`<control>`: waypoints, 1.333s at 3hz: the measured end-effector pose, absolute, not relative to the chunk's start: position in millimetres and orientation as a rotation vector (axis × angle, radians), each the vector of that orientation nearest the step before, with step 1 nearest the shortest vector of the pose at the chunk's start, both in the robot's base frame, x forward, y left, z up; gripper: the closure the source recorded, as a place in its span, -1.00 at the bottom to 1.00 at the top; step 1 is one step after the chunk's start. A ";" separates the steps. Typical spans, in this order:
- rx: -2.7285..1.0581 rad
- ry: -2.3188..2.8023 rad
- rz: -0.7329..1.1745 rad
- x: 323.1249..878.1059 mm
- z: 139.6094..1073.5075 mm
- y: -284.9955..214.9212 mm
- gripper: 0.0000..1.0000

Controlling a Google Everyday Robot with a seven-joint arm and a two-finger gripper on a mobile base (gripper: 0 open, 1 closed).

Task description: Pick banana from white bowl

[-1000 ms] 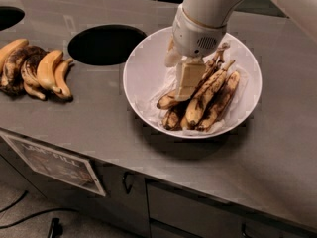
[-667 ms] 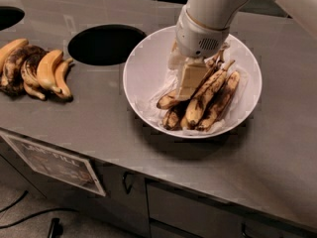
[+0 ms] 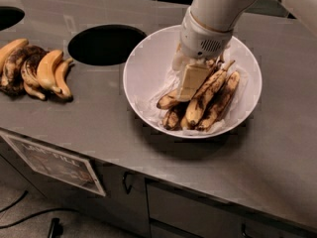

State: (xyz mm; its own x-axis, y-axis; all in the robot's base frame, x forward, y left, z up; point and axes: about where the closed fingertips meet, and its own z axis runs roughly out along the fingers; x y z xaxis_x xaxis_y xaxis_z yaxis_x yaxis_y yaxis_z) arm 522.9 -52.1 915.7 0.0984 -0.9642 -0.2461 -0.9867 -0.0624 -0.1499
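Note:
The white bowl (image 3: 144, 63) sits on the grey counter, lined with crinkled paper, and holds several overripe bananas. The banana (image 3: 204, 97) is the long slim one, dull yellow with brown streaks, lying diagonally with its dark stem pointing to the upper right. Shorter, darker bananas (image 3: 171, 117) lie beside and under it. My gripper (image 3: 190, 83) reaches down into the bowl from above, right at the banana's left side and just above the pile. The white wrist hides the far ends of the bananas.
A bunch of yellow-and-black bananas (image 3: 34, 71) lies on the counter at far left. A round dark hole (image 3: 106, 43) is cut in the counter left of the bowl, and another (image 3: 7, 16) shows at the top left corner. The counter's front edge runs below the bowl.
The arm has shifted slightly to the right over the bowl. The bananas and the bowl have not visibly moved.

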 end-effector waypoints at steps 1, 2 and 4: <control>-2.097 1.958 0.130 523.4 913.5 -48.7 -0.24; -2.109 1.961 0.134 522.9 915.4 -39.5 -0.26; -2.103 1.978 0.154 523.2 909.8 -38.6 -0.24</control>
